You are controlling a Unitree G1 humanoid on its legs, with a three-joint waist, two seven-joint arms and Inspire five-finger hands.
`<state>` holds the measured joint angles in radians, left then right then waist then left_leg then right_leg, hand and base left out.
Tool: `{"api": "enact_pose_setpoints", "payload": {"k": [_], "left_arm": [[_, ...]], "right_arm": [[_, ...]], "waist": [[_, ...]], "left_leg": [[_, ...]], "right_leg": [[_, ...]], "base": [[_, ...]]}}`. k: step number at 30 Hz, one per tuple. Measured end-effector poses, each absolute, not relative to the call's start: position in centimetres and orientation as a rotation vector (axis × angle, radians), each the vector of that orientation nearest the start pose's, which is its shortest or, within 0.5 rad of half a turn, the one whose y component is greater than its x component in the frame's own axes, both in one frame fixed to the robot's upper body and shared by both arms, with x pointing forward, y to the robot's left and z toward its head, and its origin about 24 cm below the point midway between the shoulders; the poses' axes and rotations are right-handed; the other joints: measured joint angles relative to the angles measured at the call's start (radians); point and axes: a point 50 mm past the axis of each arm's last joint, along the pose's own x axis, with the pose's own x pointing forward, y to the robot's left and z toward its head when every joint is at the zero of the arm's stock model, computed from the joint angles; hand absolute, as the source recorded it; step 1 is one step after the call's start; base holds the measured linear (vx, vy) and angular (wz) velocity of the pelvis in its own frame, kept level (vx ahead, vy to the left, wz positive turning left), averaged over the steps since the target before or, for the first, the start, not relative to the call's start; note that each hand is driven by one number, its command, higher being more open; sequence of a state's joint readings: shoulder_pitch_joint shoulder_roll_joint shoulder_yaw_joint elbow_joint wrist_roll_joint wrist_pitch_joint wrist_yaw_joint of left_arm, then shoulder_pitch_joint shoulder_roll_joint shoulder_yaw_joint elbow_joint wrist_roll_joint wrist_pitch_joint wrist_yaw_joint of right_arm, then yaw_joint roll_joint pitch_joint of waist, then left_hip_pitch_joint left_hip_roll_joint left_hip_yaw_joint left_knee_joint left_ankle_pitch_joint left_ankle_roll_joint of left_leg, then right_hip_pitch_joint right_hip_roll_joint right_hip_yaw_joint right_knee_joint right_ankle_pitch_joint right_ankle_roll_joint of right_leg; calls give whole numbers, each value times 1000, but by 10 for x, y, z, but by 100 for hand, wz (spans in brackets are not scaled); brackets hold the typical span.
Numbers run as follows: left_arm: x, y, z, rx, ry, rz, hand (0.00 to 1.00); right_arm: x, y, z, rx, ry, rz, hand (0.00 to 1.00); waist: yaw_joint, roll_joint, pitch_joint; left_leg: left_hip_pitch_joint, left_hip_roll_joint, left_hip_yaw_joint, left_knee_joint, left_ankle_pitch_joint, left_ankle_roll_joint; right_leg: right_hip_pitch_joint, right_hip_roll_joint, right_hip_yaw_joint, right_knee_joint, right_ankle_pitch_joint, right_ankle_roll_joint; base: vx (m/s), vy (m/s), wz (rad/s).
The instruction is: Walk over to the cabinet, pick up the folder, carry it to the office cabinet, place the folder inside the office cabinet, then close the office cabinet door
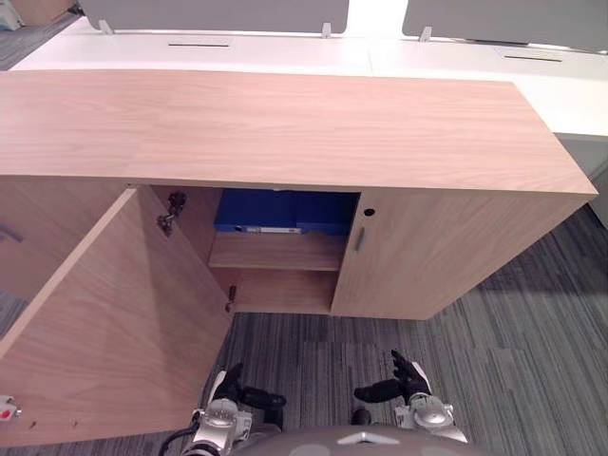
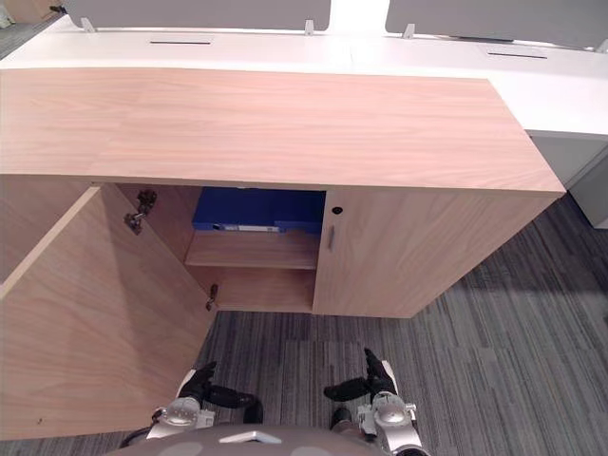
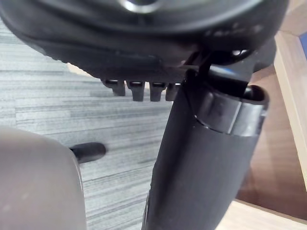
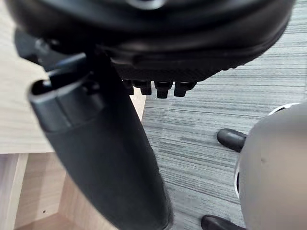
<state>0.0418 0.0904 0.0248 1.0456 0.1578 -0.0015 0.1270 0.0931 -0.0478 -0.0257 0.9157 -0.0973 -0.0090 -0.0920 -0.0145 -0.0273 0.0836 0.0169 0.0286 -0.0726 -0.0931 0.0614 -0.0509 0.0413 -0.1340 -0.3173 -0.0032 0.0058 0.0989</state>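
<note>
A blue folder [image 1: 285, 211] lies on the upper shelf [image 1: 275, 253] inside the wooden office cabinet [image 1: 285, 123], in its open left half. The cabinet's left door [image 1: 123, 313] is swung wide open toward me. My left hand [image 1: 242, 391] and right hand [image 1: 394, 384] hang low over the carpet in front of the cabinet, well short of the opening. Both are open and hold nothing; the left wrist view shows the left hand [image 3: 144, 38] with relaxed fingers, and the right wrist view shows the right hand [image 4: 144, 33] the same.
The right cabinet door [image 1: 437, 256] is closed, with a small handle [image 1: 360, 238]. A lower shelf space sits under the folder. A white desk [image 1: 285, 52] stands behind the cabinet. Grey carpet [image 1: 494, 361] spreads to the right and in front.
</note>
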Motion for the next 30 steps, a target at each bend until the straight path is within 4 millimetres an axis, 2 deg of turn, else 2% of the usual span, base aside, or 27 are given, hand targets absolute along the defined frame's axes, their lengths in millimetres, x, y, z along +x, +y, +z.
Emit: {"api": "enact_pose_setpoints", "payload": {"k": [3, 10, 14, 17, 19, 20, 24, 27, 30], "left_arm": [[110, 196, -157, 239, 1067, 151, 100], [101, 204, -157, 115, 1073, 324, 100], [94, 216, -154, 23, 1045, 465, 100], [90, 227, -150, -57, 1006, 583, 100], [80, 238, -147, -114, 986, 682, 100], [76, 240, -147, -126, 984, 706, 100], [62, 257, -139, -137, 946, 812, 100], [63, 275, -127, -152, 858, 904, 100], [75, 297, -105, -136, 724, 968, 100]], "right_arm": [[118, -184, -152, -154, 1014, -150, 100], [124, -183, -151, -125, 1008, -181, 100], [126, -187, -150, -122, 1013, -216, 100], [135, -193, -146, -118, 989, -259, 100], [147, -196, -141, -129, 952, -267, 100], [149, -196, -140, -129, 945, -268, 100], [158, -195, -134, -120, 899, -276, 100], [161, -197, -132, -100, 881, -303, 100], [161, -200, -130, -108, 867, -316, 100]], "waist": [[0, -5, -1], [11, -5, -2], [26, -2, 0], [57, 8, 8], [69, 19, 21], [71, 22, 23], [120, 37, 33], [134, 35, 35], [150, 33, 37]], "left_leg": [[-10, -13, -35, 0, 4, 5], [-24, -26, -92, 5, 1, 9], [-37, -32, -190, 5, 11, -2], [-52, -42, -281, 5, 28, -10], [-54, -53, -337, 5, 40, -16], [-54, -55, -350, 5, 42, -17], [-58, -66, -387, 5, 52, -17], [-61, -76, -405, 5, 57, -15], [-47, -87, -407, 5, 58, -14]], "right_leg": [[-26, -23, -21, 81, -50, 6], [-15, -28, -51, 85, -77, 1], [25, -21, -111, 85, -102, -35], [51, -19, -161, 87, -125, -40], [80, -23, -220, 95, -144, -21], [85, -25, -232, 100, -150, -16], [85, -49, -282, 173, -203, -11], [93, -64, -313, 202, -225, -7], [118, -71, -333, 204, -231, -2]], "base": [[17, 2, 34], [49, -23, 25], [49, -75, 80], [23, -69, 96], [-9, -51, 79], [-21, -42, 65], [-13, -26, 38], [5, -24, 36], [28, -27, 18]]}}
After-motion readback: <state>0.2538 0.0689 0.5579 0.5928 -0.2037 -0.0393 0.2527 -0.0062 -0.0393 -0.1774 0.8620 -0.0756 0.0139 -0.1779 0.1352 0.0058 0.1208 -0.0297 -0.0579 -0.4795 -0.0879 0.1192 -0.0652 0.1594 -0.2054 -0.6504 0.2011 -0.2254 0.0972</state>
